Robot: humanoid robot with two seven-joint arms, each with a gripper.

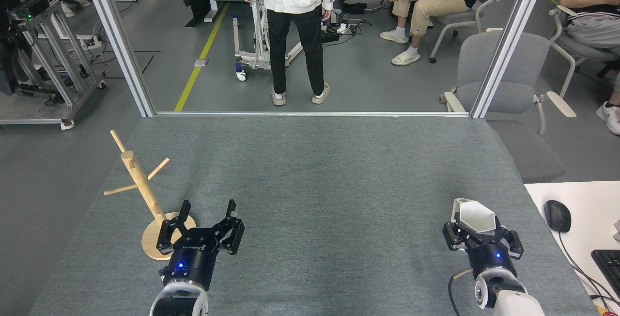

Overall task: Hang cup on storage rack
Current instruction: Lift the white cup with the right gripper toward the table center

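Note:
The white faceted cup [473, 215] sits at the near right of the grey table, its hexagonal rim tipped up toward me. My right gripper [480, 231] is shut on the cup from the near side, with dark fingers hugging its lower walls. The wooden storage rack [143, 187] stands at the near left, leaning left in this view, with thin pegs angled out from its post and none of them holding anything. My left gripper [207, 208] is open just right of the rack's round base, nothing between its fingers.
The grey cloth table [315, 175] spreads wide between the two arms. A white desk with a mouse [557, 215] and keyboard adjoins at the right. A person [295, 30] stands beyond the far edge, beside a white lift frame.

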